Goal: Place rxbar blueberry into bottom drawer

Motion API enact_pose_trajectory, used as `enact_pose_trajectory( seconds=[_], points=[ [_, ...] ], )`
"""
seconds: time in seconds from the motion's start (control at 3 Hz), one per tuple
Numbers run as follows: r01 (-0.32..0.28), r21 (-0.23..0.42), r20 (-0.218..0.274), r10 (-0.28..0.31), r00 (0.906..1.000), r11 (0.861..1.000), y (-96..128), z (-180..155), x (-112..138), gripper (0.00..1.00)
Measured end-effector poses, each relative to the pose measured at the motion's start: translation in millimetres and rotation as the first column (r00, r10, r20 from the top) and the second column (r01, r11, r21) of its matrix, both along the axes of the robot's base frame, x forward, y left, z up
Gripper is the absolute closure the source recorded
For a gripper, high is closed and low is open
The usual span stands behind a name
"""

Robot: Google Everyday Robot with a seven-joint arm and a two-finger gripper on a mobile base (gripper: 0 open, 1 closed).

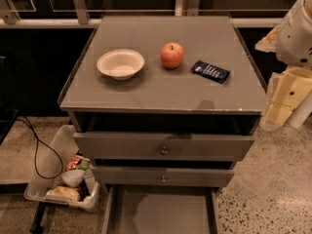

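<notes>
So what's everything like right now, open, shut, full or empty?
Bottom drawer: open, empty.
Top drawer: nearly shut.
Middle drawer: nearly shut.
Bowl: upright, empty.
Apple: whole, stem up.
Rxbar: flat on cabinet top, wrapped.
Bin: partly filled.
End effector: right of cabinet top, not touching rxbar.

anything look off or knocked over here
Nothing spilled or damaged. The rxbar blueberry lies slanted on the cabinet top, right of the apple; the bottom drawer stands pulled open. The gripper hangs off the cabinet's right side.
</notes>
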State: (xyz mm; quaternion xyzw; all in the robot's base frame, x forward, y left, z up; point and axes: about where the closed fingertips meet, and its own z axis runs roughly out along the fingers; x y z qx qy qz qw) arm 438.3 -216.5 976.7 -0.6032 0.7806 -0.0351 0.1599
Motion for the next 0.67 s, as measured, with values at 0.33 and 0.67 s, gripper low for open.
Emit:
enact_pose_trajectory(
  seconds=[0.33,0.67],
  points=[
    [-0.004,-0.001,0.015,0.004,0.9999,1.0,4.4,1.6,4.6,0.0],
    [0.01,0.037,0.06,-0.013,0.9981,0.999,4.9,6.1,31.5,0.0]
  ],
)
